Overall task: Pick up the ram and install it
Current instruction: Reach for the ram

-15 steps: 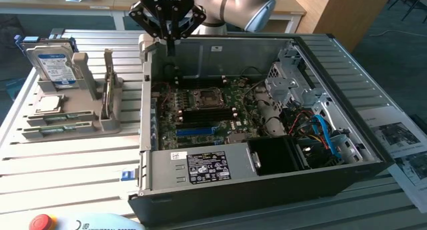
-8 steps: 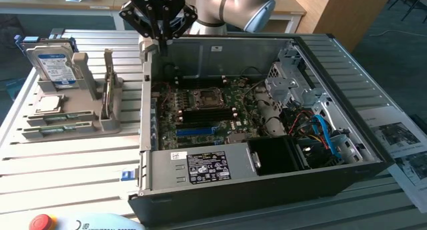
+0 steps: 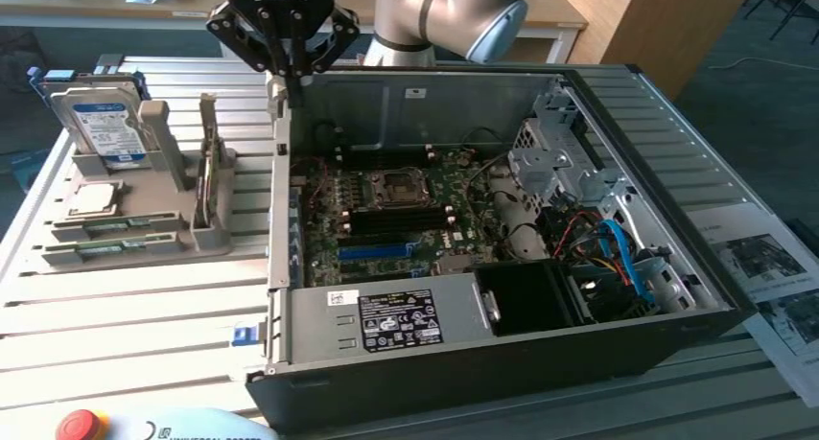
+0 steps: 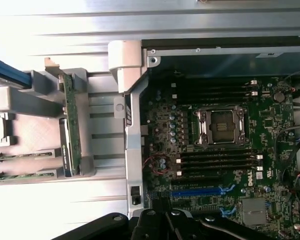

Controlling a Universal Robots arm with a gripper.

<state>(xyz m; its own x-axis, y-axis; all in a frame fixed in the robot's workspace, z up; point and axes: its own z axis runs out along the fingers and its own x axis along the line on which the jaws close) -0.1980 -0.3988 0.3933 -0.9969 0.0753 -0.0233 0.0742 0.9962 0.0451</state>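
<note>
Right up front, a red stop button (image 3: pixel 80 426) pokes into the exterior view, well out of the action. Biggest thing on the slatted counter (image 3: pixel 128 315) is the open computer case (image 3: pixel 423 104), with its motherboard bare. The black memory slots (image 4: pixel 215 162) look empty beside the processor socket (image 4: pixel 222 125). Toward the exterior view's left of the case stands the grey parts rack (image 3: pixel 153 237) (hard drive (image 3: pixel 103 124) parked upright at its far end). And there's the ram (image 3: pixel 213 186), standing on its long edge in the low slots at the rack's near end, untouched. The claw (image 3: pixel 293 81) hovers above the case wall on that side, apart from the ram. It looks drawn together and is carrying nothing. So this reads as the approach for the pick. To do it well, I'd say: spread wide and line up across the stick's thin faces. Take it near the middle of its top edge so it lifts level, and keep clear of the rack's posts.
</note>
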